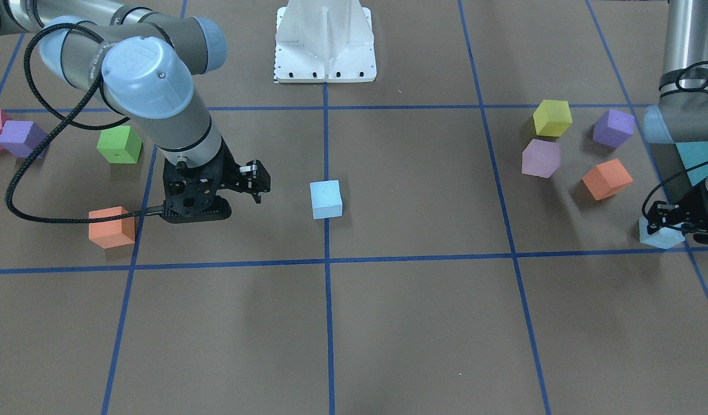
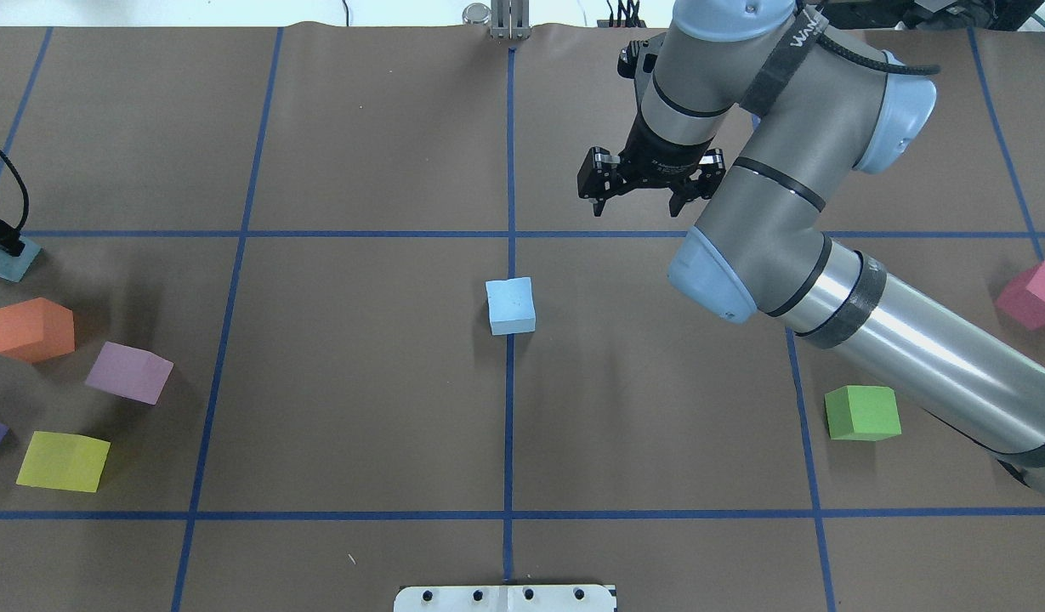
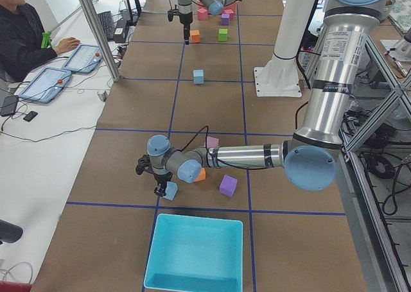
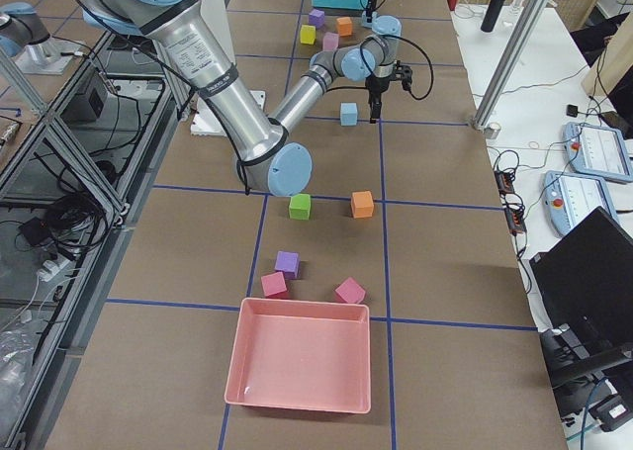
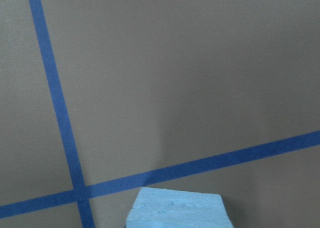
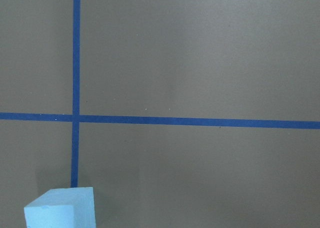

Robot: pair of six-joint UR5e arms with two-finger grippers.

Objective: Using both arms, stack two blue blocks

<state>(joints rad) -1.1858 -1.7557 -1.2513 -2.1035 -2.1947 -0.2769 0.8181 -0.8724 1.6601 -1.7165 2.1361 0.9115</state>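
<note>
One blue block sits on the central tape line at the table's middle; it also shows in the overhead view and at the bottom left of the right wrist view. My right gripper hangs open and empty above the table, beyond and to the right of that block. The second blue block rests at table level at my far left, by a tape crossing. My left gripper is down over it, fingers close against its sides. The block fills the bottom of the left wrist view.
Near the left gripper lie an orange cube, a lilac cube, a yellow cube and a purple cube. On the right side lie a green cube, a pink cube and an orange cube. A turquoise bin and a pink bin stand at the table's ends.
</note>
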